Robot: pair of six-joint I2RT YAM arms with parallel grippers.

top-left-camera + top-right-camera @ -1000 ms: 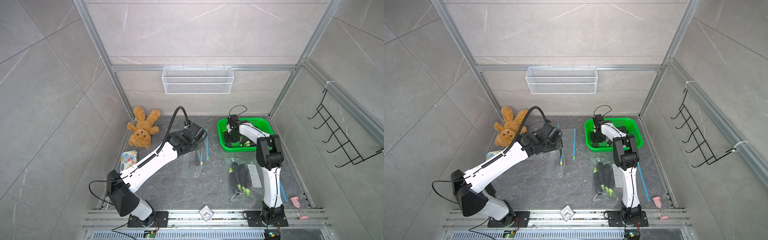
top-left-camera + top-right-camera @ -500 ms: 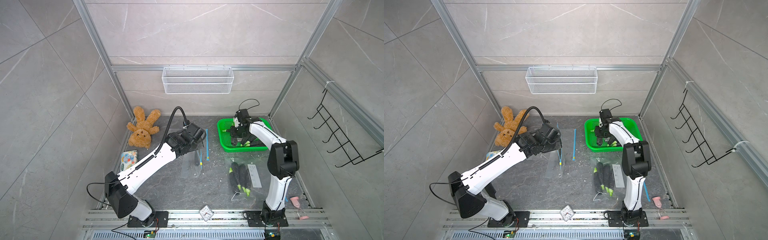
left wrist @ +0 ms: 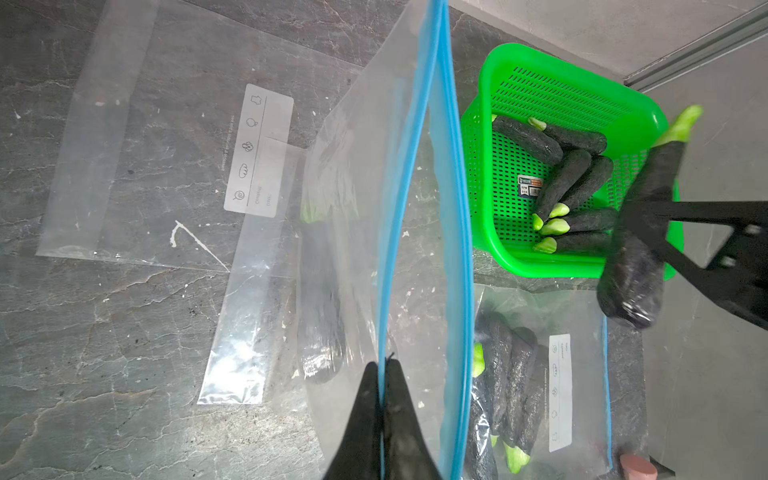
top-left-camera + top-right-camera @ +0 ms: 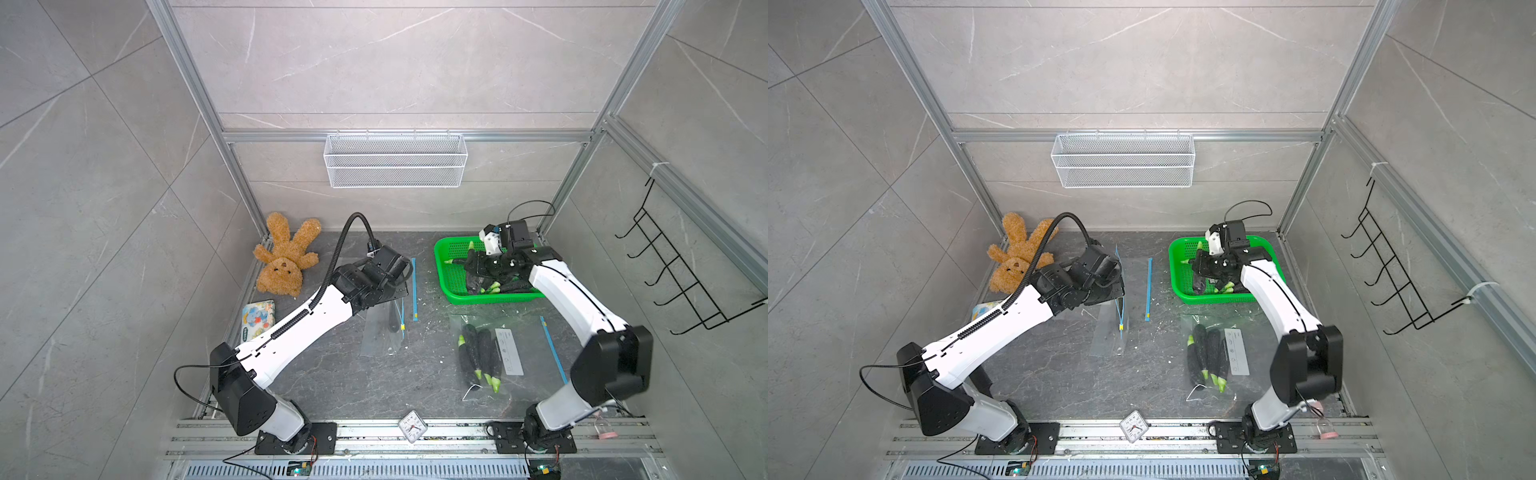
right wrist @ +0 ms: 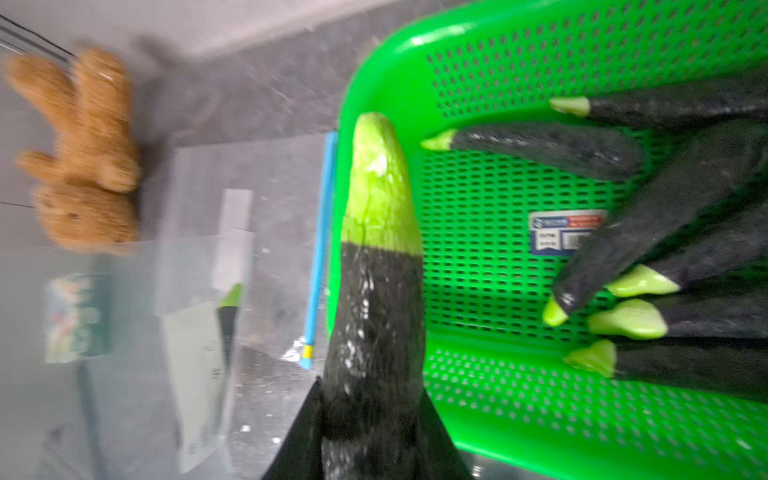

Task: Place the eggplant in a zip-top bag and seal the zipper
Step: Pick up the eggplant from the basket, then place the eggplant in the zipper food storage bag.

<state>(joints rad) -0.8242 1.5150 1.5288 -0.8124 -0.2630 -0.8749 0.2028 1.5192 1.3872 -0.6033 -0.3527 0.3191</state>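
The right arm has unfolded since a second ago: its elbow now swings out toward the lower right of both top views. The right gripper [image 4: 480,266] has risen from the floor of the green perforated plastic basket [image 4: 441,270], and its narrowly parted jaws clamp a dark purple eggplant with a pale green stem [image 4: 471,272]. The pick looks done, and the carry toward the bag is the step in hand. The left gripper [image 4: 390,286] has barely moved. Pinched fully together on one lip of the clear zip-top bag with a blue zipper [image 4: 380,336], it holds that bag up near the centre of the frame, left of the basket. The top views show the spacing, with the eggplant above the basket and well apart from the bag, but not the bag's mouth. The left wrist view does: the two blue zipper tracks [image 3: 415,166] spread apart beyond the fingertips [image 3: 365,395], so the mouth stands open. A dark eggplant-like shape [image 3: 320,316] shows through the film, inside or beneath I cannot tell. Both wrist views show the grip sitting on the eggplant's dark body, stem end pointing away from the jaws, with more eggplants [image 5: 623,232] left in the basket.
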